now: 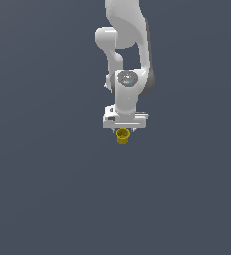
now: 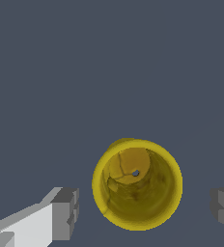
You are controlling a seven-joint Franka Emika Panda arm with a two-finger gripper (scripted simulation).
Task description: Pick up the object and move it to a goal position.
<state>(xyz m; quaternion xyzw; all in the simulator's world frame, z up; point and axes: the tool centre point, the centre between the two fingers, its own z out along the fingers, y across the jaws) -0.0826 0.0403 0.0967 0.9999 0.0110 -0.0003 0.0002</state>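
Cup [image 2: 137, 183] sits upright on the grey floor, straddled by my gripper [image 2: 145, 207], just below the hand in the exterior view. Jaws stand wide apart, pads [image 2: 65, 212] clear of the rim on both sides; nothing held. Risks, as I judge them: the cup looks nearer one pad than the other, so closing may shove it sideways or tip it. A thin round wall could squirt out of a high pinch. No goal marker visible.

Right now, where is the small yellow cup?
In the exterior view the yellow cup sits near the middle, directly under the white gripper. In the wrist view it lies between the two open fingers, touching neither.
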